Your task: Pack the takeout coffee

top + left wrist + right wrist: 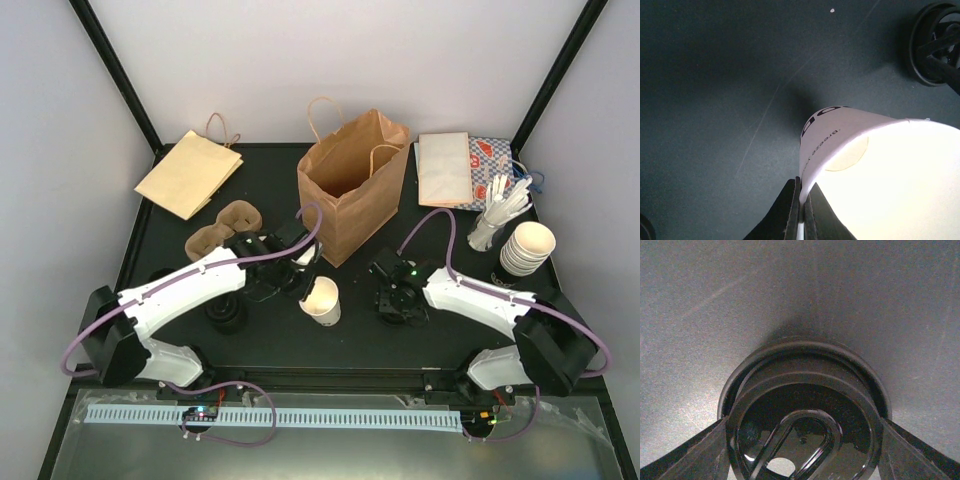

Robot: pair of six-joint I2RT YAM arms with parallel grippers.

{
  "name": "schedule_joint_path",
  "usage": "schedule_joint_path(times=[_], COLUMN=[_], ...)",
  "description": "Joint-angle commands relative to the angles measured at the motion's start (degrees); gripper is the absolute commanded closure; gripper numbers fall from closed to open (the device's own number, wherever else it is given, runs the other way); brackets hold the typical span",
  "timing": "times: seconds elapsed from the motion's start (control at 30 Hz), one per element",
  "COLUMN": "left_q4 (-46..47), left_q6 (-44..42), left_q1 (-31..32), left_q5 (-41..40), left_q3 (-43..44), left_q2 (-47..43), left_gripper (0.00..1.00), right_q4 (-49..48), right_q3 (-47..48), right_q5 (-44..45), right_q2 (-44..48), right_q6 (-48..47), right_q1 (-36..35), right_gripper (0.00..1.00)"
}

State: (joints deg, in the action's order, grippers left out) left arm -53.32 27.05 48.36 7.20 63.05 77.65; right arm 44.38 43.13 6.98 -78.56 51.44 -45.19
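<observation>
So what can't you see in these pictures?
- Inside of the paper bag: top view, its own walls hide the bottom.
- Words on the coffee cup: left wrist view, tiny and curving away.
- Whether the right gripper is squeezing the black lid: right wrist view, black fingers blend into the black rim.

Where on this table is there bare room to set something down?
Bare table runs along the near edge, in front of the white cup. Another patch lies at the back, between the flat bag and the standing bag. The right back corner is crowded with the cup stack and cutlery.
</observation>
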Motion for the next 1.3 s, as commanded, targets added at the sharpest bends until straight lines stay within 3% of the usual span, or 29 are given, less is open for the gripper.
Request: schedule_joint_path(times=[0.0,0.4,0.87,1.13,1.27], left_q4=[-2.32,-4.86,-4.34,-4.07,-3.83], left_q6=[0.70,1.79,2.39,2.49,2.40], left_q1=[0.85,2.11,2.11,2.10,2.10], left_q5=[0.98,0.16,0.97,1.04,1.21], left_q3=[4.43,8.75,9.49,9.22,9.20], left_q2=[2.73,8.56,8.94,8.44,7.71], left_gripper=[0.98,0.97,0.82,0.79,0.69], right_q4=[2.41,2.30,1.96,2.84,3.88], right_q3=[1.59,1.78,1.86,3.10,4.18], right_q5=[1.90,2.57,1.76,1.64,2.19], right_q2=[2.43,9.14,12.64,13.27,13.20], right_q6=[-0.87,-7.41,-11.66,-13.35,-14.15], right_q1=[0.46,0.41,0.45,0.45,0.46], right_gripper=[0.28,0.29,0.30,0.30,0.30])
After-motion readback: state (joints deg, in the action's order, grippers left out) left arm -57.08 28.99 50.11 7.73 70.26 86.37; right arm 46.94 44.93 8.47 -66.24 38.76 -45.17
